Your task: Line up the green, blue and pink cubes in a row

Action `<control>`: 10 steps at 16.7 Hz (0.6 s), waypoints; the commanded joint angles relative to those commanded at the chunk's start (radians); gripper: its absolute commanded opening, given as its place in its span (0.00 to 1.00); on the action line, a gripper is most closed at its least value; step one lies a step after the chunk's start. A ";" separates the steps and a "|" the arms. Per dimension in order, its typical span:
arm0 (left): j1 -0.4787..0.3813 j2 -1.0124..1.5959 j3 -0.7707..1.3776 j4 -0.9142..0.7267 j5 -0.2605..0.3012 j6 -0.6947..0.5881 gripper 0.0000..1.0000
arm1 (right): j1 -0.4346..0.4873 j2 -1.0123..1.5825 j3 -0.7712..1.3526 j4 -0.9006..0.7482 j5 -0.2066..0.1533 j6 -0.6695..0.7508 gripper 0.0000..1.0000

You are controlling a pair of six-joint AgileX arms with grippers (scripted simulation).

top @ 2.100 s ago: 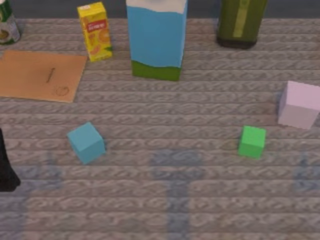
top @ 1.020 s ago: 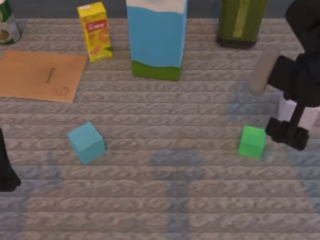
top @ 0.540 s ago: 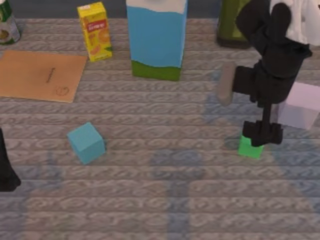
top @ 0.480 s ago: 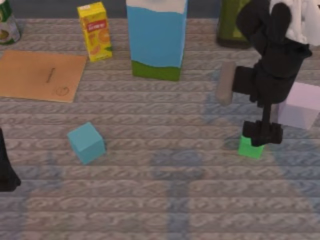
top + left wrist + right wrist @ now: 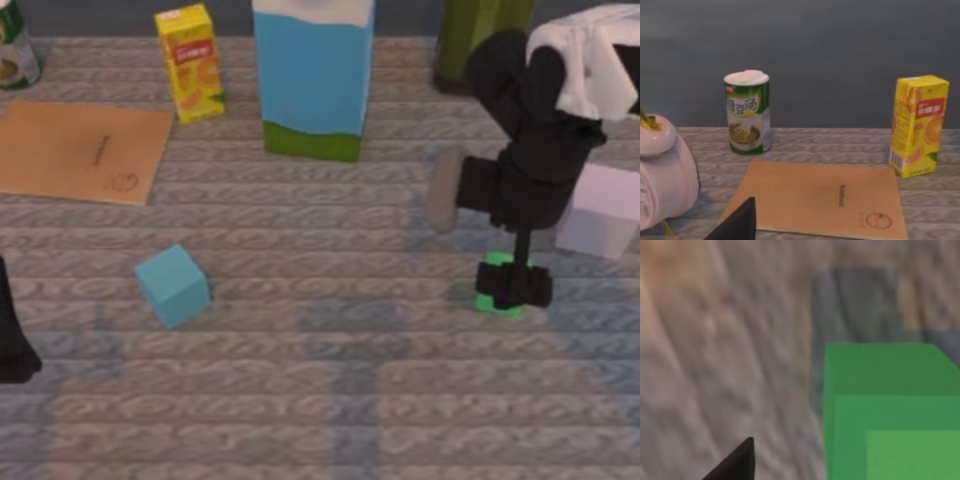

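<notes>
The right gripper stands directly over the green cube near the worktop's right edge, covering most of it; whether its jaws are apart or closed cannot be told. The pink cube sits at the right edge, just behind. The blue cube lies left of centre. The left arm is parked at the left edge.
</notes>
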 joint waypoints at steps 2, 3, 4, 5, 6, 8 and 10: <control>0.000 0.000 0.000 0.000 0.000 0.000 1.00 | 0.001 0.034 -0.054 0.098 0.000 0.002 1.00; 0.000 0.000 0.000 0.000 0.000 0.000 1.00 | 0.001 0.049 -0.078 0.138 0.000 0.002 1.00; 0.000 0.000 0.000 0.000 0.000 0.000 1.00 | 0.002 0.063 -0.098 0.167 0.000 0.003 1.00; 0.000 0.000 0.000 0.000 0.000 0.000 1.00 | 0.002 0.073 -0.111 0.186 0.001 0.003 1.00; 0.000 0.000 0.000 0.000 0.000 0.000 1.00 | 0.002 0.077 -0.117 0.194 0.001 0.003 1.00; 0.000 0.000 0.000 0.000 0.000 0.000 1.00 | 0.002 0.078 -0.117 0.195 0.001 0.003 1.00; 0.000 0.000 0.000 0.000 0.000 0.000 1.00 | 0.002 0.078 -0.117 0.195 0.001 0.003 0.92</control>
